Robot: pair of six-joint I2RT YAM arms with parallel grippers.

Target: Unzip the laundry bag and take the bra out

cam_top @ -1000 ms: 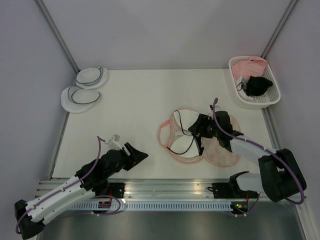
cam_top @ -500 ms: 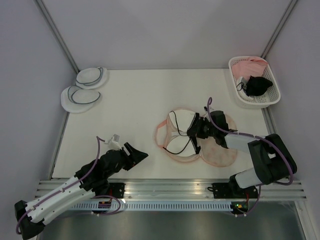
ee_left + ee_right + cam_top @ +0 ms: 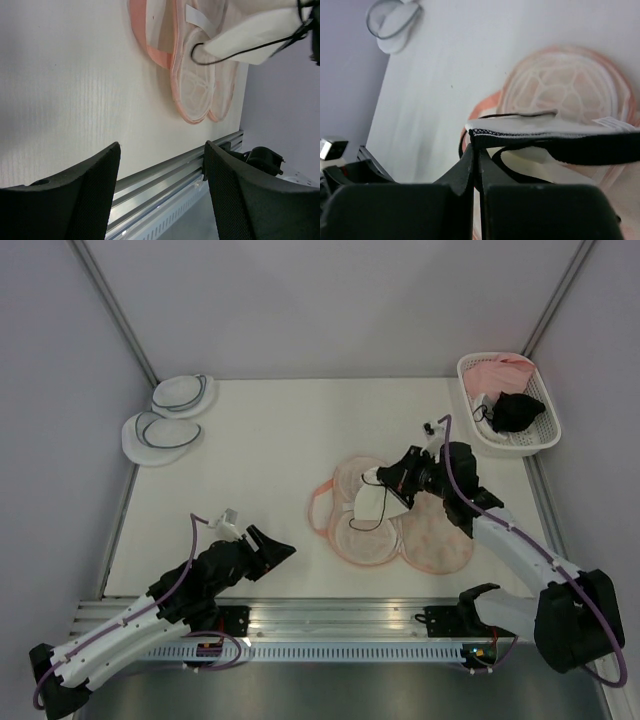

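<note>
The laundry bag (image 3: pixel 435 540), cream and pink with two lobes, lies open in the middle of the table. Above it hangs the bra (image 3: pixel 376 504), white with thin black straps, lifted partly off the bag. My right gripper (image 3: pixel 397 480) is shut on the bra's black-edged corner (image 3: pixel 485 134); the fingertips (image 3: pixel 468 156) pinch it tightly. The bag (image 3: pixel 565 85) shows below the bra in the right wrist view. My left gripper (image 3: pixel 281 551) rests open near the front left, holding nothing. In its own view the gripper (image 3: pixel 162 150) points past the bag (image 3: pixel 197 85) and the hanging bra (image 3: pixel 250 37).
Two white round pouches (image 3: pixel 165 425) lie at the back left. A white basket (image 3: pixel 473 390) with a pink and a black garment stands at the back right. The metal rail (image 3: pixel 330 615) runs along the near edge.
The right gripper closed on the bra and rose toward the back right, pulling it up off the bag. The left arm stayed put.
</note>
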